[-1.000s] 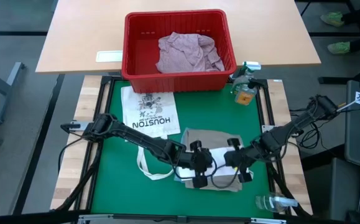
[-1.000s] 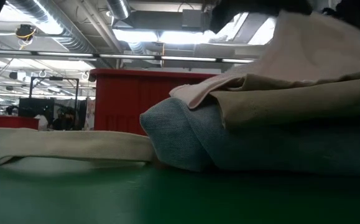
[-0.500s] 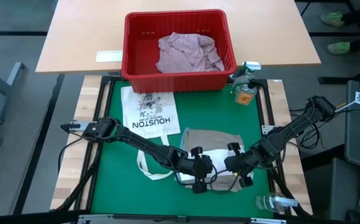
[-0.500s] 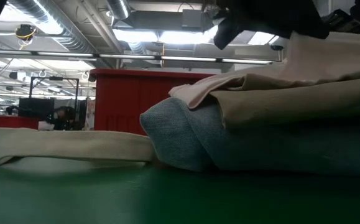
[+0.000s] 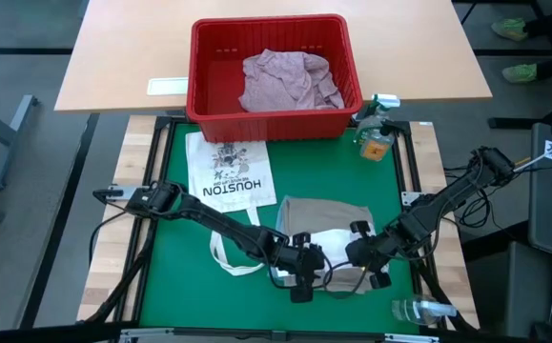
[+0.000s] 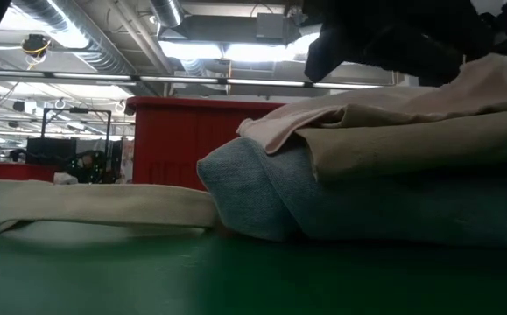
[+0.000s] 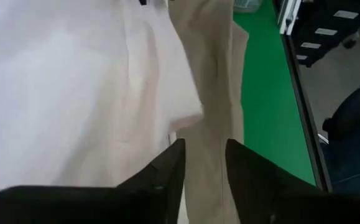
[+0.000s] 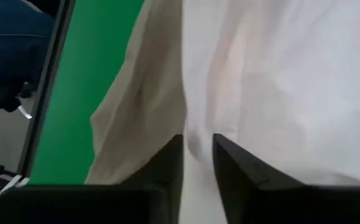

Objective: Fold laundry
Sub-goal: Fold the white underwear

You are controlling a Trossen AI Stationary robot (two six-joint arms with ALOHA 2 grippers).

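A folded stack lies on the green mat: light blue jeans at the bottom, a tan cloth over them, and a pale pink-white piece on top. My left gripper stands at the stack's near left corner, its fingers apart over the pale piece's edge. My right gripper stands at the near right corner, its fingers also apart, with nothing pinched between them. A pink-mauve shirt lies crumpled in the red basket. My left gripper points slanting down at the pale piece's near edge; whether its fingertips touch the cloth I cannot tell. My right gripper slants down over the same piece's near right part; whether it touches I cannot tell. The piece lies flat on the stack.
A cream tote bag printed HOUSTON lies on the mat left of the stack, its straps trailing toward the near edge. A spray bottle stands at the far right corner, and another bottle lies at the near right. The basket stands beyond the mat.
The pale piece's edge, held high a second ago, has come down and now lies flat on top of the stack. My left gripper has gone down and toward the table's near edge with it. The jeans and tan cloth have stayed where they were.
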